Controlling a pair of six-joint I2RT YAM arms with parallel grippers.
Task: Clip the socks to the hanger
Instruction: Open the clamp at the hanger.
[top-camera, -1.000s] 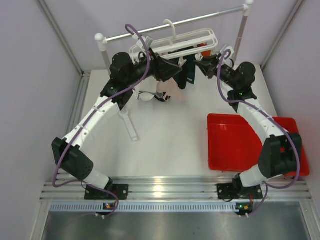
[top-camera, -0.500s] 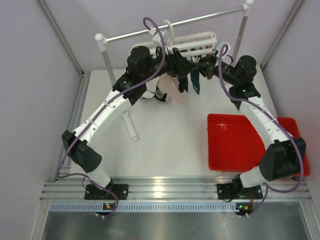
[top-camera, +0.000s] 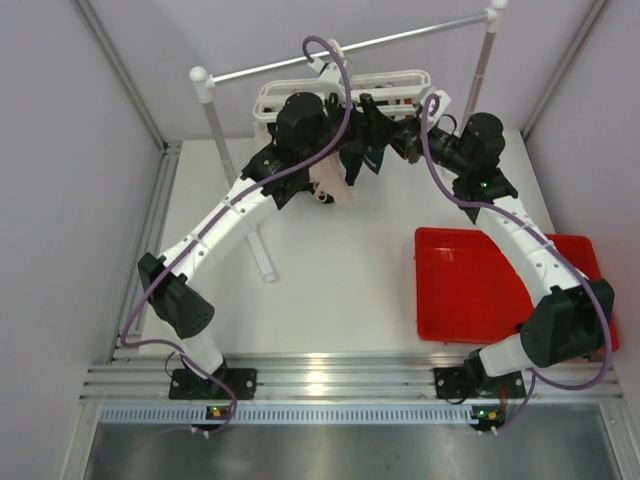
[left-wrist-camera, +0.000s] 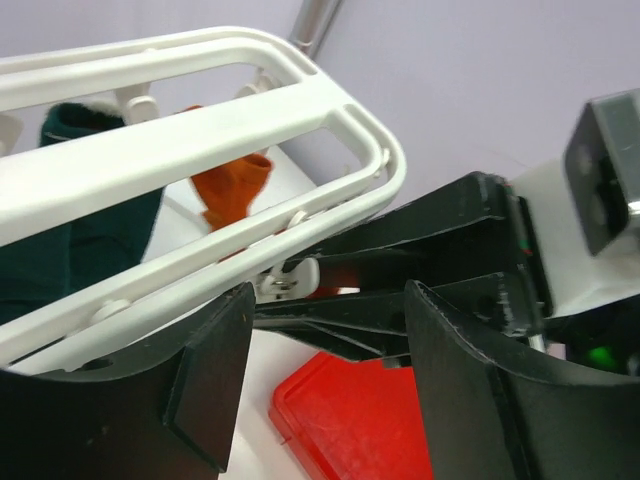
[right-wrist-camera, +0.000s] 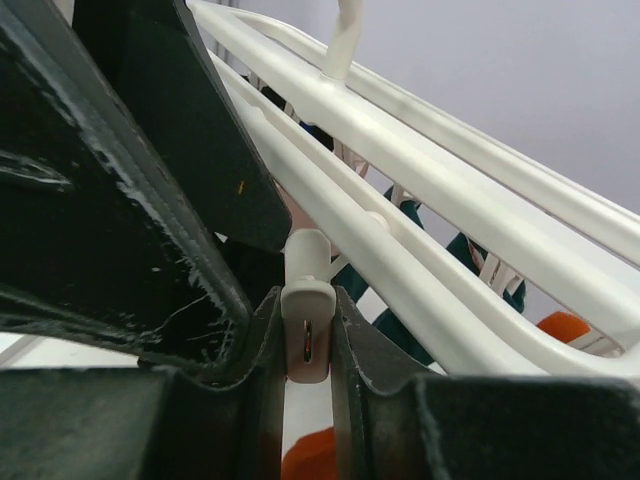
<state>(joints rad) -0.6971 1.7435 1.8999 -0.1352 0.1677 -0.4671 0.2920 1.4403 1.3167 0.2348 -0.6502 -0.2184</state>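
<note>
Expect the socks to be light, limp and a little grippy. They will most likely fold and sag wherever they aren't supported, so take each one by its cuff edge and leave a short flap free to feed into a clip. The hanger (left-wrist-camera: 200, 130) is stiff white plastic but hangs free. It will probably swing if you push it, so your firm hold belongs on a clip and not on the rails.

You have that hold with your right gripper (right-wrist-camera: 306, 322). Its fingers are closed tight on a small white clip (right-wrist-camera: 306, 300), one pad on each side, and the clip's rail runs just above the fingertips. Your left gripper (left-wrist-camera: 327, 288) has its fingers spread wide, and the same clip sits out ahead in the gap between them, under the hanger's rounded end.

A dark teal sock (left-wrist-camera: 70, 230) and an orange sock (left-wrist-camera: 235, 180) hang from clips beyond the left fingers and up to their left, on the far rails. A pale pink sock (top-camera: 330, 183) dangles just under the left gripper in the overhead view. The left wrist view shows no fabric between those fingers, so I can't tell what is actually carrying it. The red tray (left-wrist-camera: 350, 420) lies below, between the left fingers.

The hanger is an oblong frame of doubled rails with short clips hanging along it.
</note>
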